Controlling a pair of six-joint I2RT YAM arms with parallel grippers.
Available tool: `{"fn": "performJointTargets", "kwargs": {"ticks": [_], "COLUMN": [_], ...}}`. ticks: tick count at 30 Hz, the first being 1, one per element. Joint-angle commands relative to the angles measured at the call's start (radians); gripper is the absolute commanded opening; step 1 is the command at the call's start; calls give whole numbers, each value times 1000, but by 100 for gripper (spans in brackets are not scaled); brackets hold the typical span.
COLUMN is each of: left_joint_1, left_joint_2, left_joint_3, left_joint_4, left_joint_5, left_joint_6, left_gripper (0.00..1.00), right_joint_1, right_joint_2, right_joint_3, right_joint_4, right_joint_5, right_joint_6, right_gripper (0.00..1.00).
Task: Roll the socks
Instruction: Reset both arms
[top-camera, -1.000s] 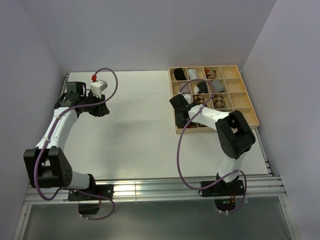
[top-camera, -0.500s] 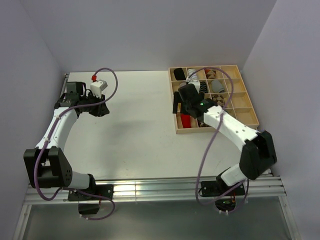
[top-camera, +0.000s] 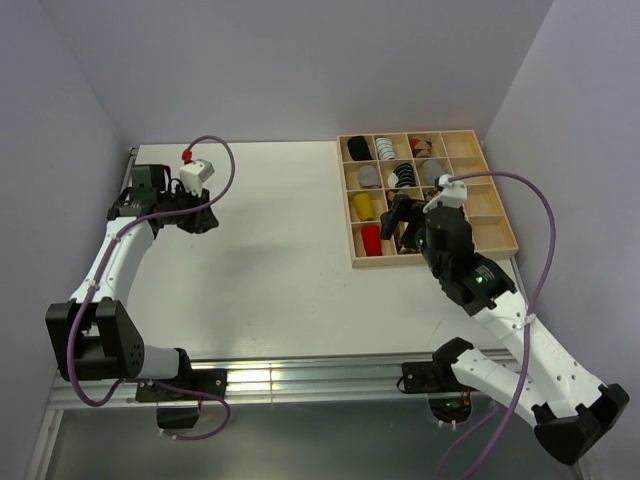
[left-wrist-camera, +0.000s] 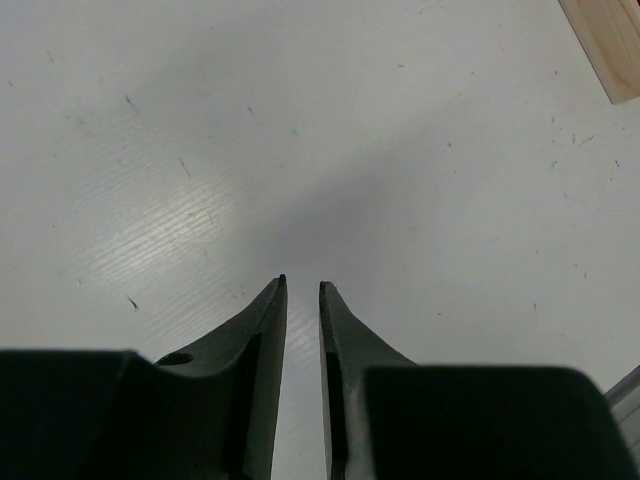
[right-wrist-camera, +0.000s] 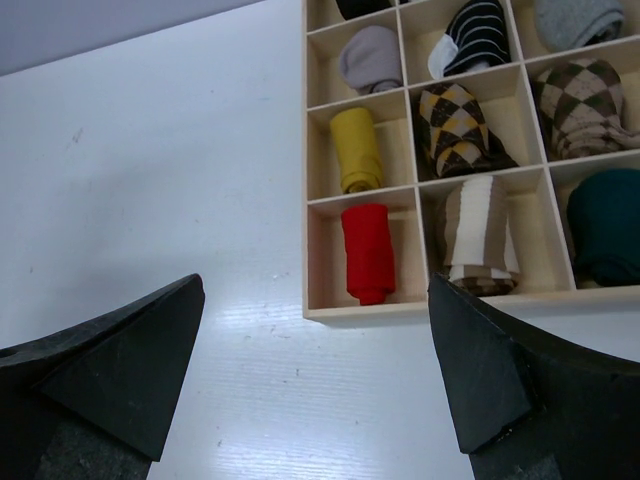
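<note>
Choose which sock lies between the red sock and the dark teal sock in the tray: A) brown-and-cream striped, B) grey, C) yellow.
A: in the right wrist view the brown-and-cream striped sock lies directly between the red sock and the dark teal sock.

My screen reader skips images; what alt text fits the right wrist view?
A wooden tray on a white table holds rolled socks: red sock, striped sock and teal sock nearest, yellow sock and argyle sock behind. The open right tool frames the bottom corners.
</note>
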Motion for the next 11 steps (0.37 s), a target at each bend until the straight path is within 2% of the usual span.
{"fn": "performJointTargets", "kwargs": {"ticks": [1,11], "left_joint_1": [1,1], "left_joint_2": [-25,-23], "left_joint_3": [-7,-1], "left_joint_4": [25,22], "left_joint_5": [33,34], "left_joint_6": [-8,-11], "left_gripper": [25,25], "right_joint_1": [-3,-3], "right_joint_2": [-58,-102], "right_joint_3": [-65,-92], "right_joint_4": [37,53], "right_joint_5": [38,36], "right_joint_6": [20,5], "right_gripper": [100,100]}}
